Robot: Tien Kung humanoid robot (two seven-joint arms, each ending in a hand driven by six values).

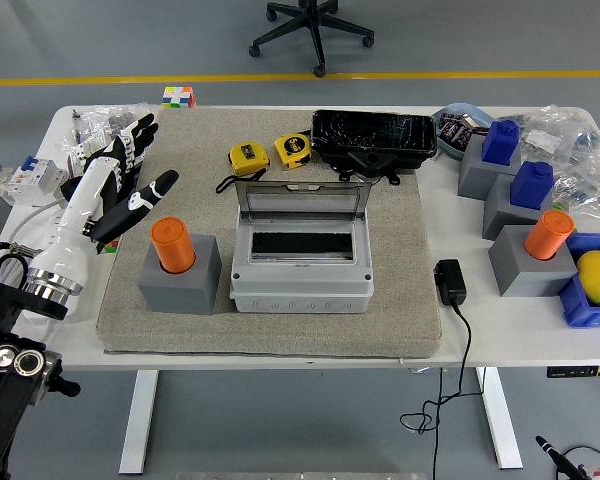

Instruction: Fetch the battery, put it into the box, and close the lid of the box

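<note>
An orange cylindrical battery stands upright in a grey block holder at the left of the tan mat. To its right sits the grey box, with its clear lid raised and a dark slot showing inside. My left hand, white with black fingers, hovers just up and left of the battery. Its fingers are spread and hold nothing. A second orange battery stands in a grey block at the right. The right arm is just in sight at the bottom right corner.
Two yellow tape measures and a black case lie behind the box. Blue blocks on grey stands, a blue bin with a yellow fruit, a black adapter and bagged parts crowd the table's sides.
</note>
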